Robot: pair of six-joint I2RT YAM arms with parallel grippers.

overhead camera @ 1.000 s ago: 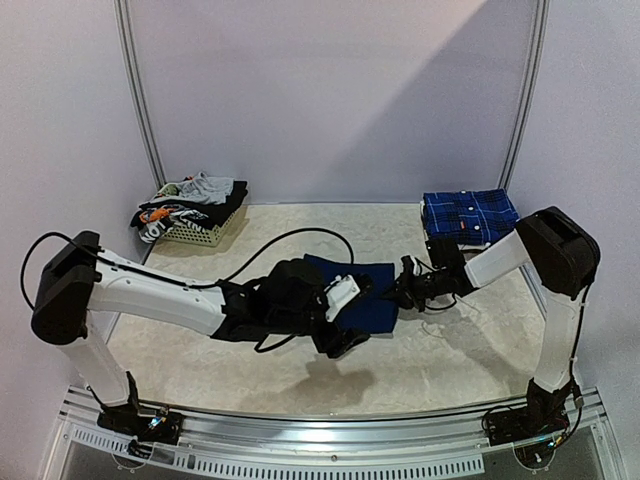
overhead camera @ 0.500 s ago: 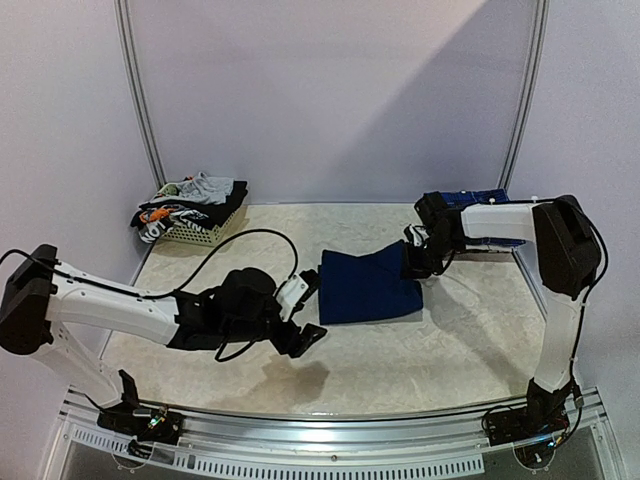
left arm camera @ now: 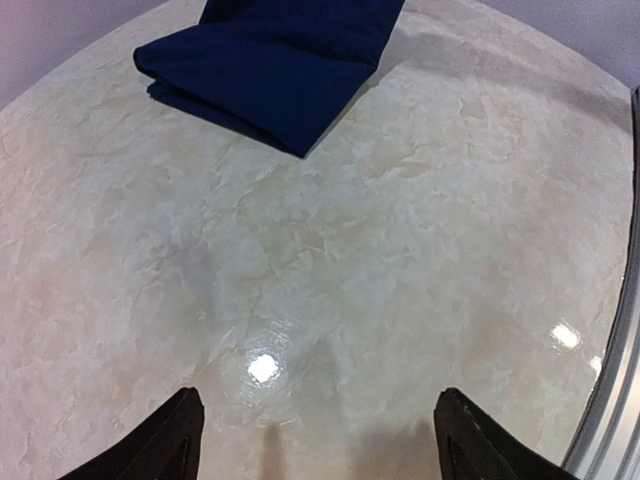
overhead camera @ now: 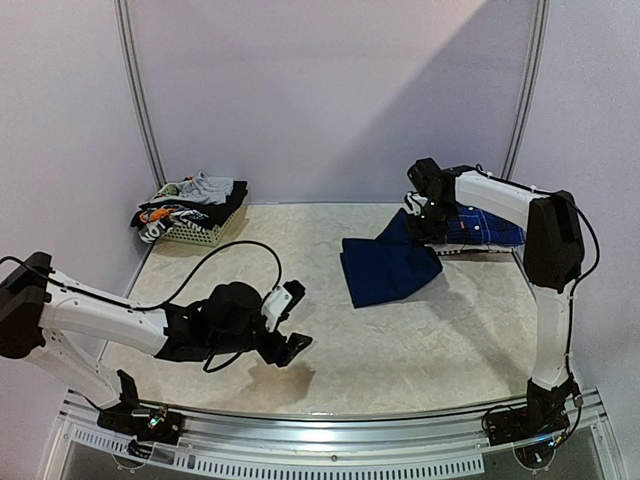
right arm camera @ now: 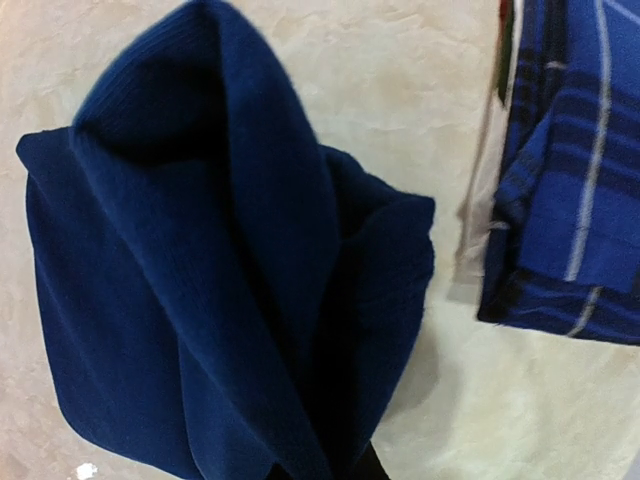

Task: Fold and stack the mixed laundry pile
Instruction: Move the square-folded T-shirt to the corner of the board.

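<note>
top external: right gripper clamped on far edge of folded navy garment, far right, beside partly hidden plaid shirt; left gripper spread wide, empty, near left; laundry pile in basket, far left.
left wrist: left gripper mostly cut off at bottom edge; bare table; navy garment cropped at top.
right wrist: navy garment bunched, fills frame, hides jaws; plaid shirt cropped at right.

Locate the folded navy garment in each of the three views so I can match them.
Top external: navy garment right of centre, far corner held up by the right pincer.
Left wrist: top edge, left of centre.
Right wrist: fills left and centre, bunched, plaid shirt at right.
Shared landmark: pale marbled tabletop under it in all three.
</note>
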